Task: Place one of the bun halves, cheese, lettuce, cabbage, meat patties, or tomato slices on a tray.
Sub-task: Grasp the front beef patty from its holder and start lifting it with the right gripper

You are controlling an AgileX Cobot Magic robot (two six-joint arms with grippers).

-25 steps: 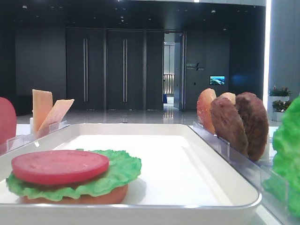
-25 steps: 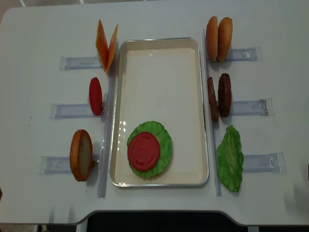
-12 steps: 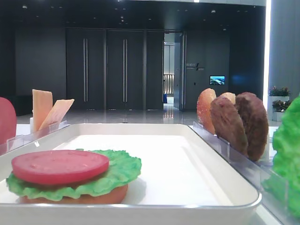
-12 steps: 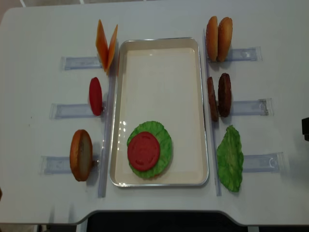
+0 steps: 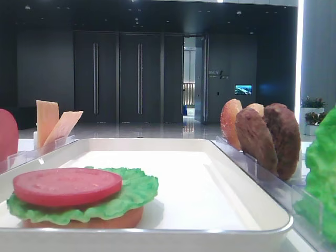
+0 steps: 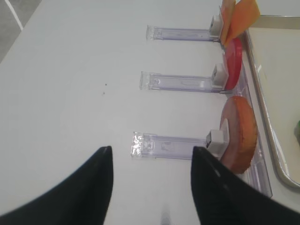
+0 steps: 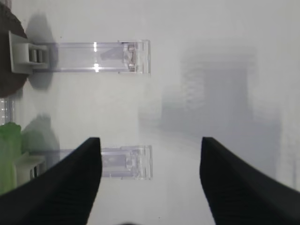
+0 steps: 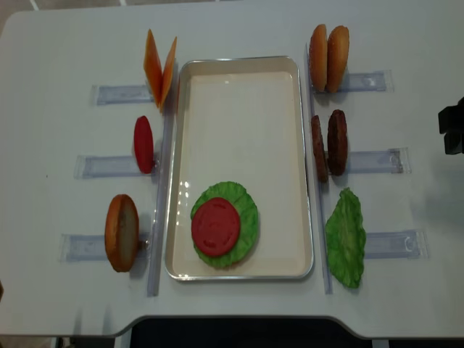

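Since a second ago, the black right gripper has entered at right edge, jaws spread, empty. Two dark brown round meat patties stand right-centre beside the white rimmed tray; it should straddle one squarely.

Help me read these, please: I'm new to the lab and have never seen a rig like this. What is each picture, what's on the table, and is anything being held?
It is a two-armed robot. One picture looks down on the table; one sits low at the tray's end; two ride on the wrists, looking past the dark fingers. On the tray a stack has begun: bun base, lettuce, tomato slice. Clear racks alongside hold spares on edge: cheese, a tomato slice and a bun half on one side; two bun halves, meat patties and a lettuce leaf on the other. The left gripper and right gripper are both open and hold nothing.
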